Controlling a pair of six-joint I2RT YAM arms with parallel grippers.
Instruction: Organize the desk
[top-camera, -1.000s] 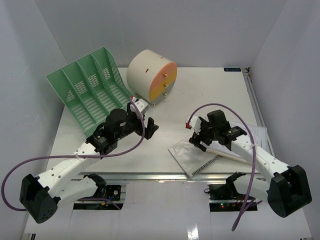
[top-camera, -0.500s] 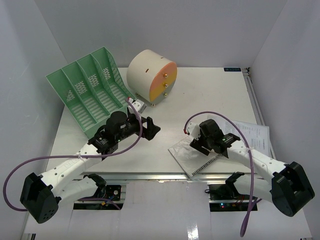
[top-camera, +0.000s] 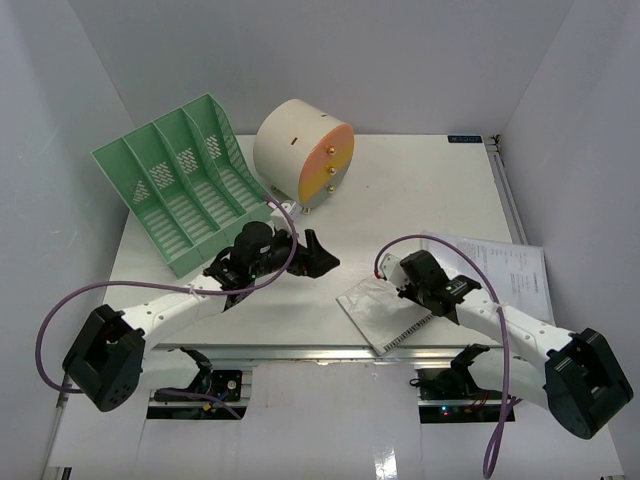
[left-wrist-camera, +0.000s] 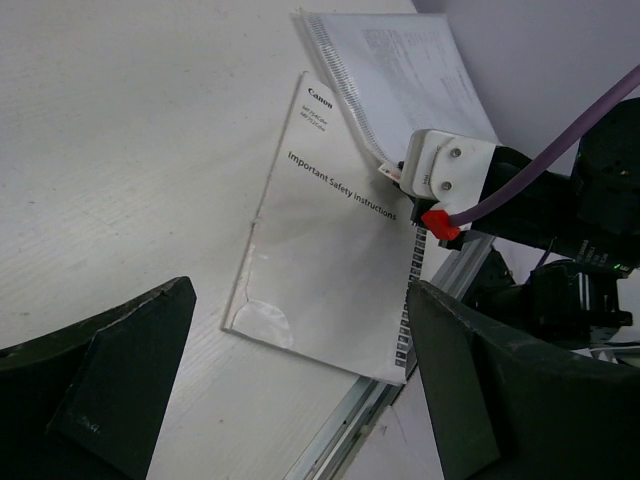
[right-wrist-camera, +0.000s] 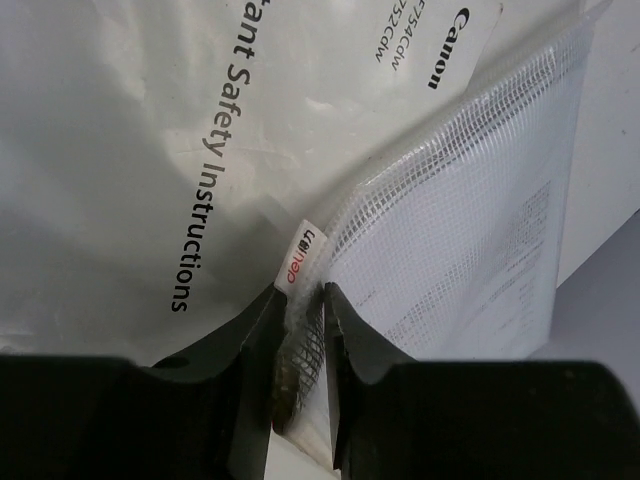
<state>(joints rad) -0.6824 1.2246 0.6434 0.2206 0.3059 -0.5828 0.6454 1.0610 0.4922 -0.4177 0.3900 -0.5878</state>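
1. The desk (top-camera: 420, 190) fills the middle of my overhead view. It is white and flat, and its metal-railed front edge runs just ahead of both arm bases.
2. My right pincer (right-wrist-camera: 300, 310) is clamped on the edge of a clear mesh pouch (right-wrist-camera: 450, 200). On its wrist camera I see both fingers pressed against the netting just below a small white tag (right-wrist-camera: 300, 258).
3. The pouch has a printed sheet inside and runs from that pincer towards the right side of the desk. Its gripped end lies over a booklet (left-wrist-camera: 330, 260).
4. The booklet is white with "Important Safety Instructions" on its cover. It lies flat by the front rail with one corner reaching the rail and another corner creased.
5. My left pincer (top-camera: 322, 256) hangs over bare desk just left of the booklet, jaws wide apart with nothing between them. Its camera looks past both dark fingers (left-wrist-camera: 110, 390) onto the booklet and the right pincer.
6. A green slotted file rack (top-camera: 175, 185) leans back at the far-left corner. A cream drum-shaped drawer unit (top-camera: 300, 150) with an orange-yellow face stands just beside it, and I cannot tell whether they touch.
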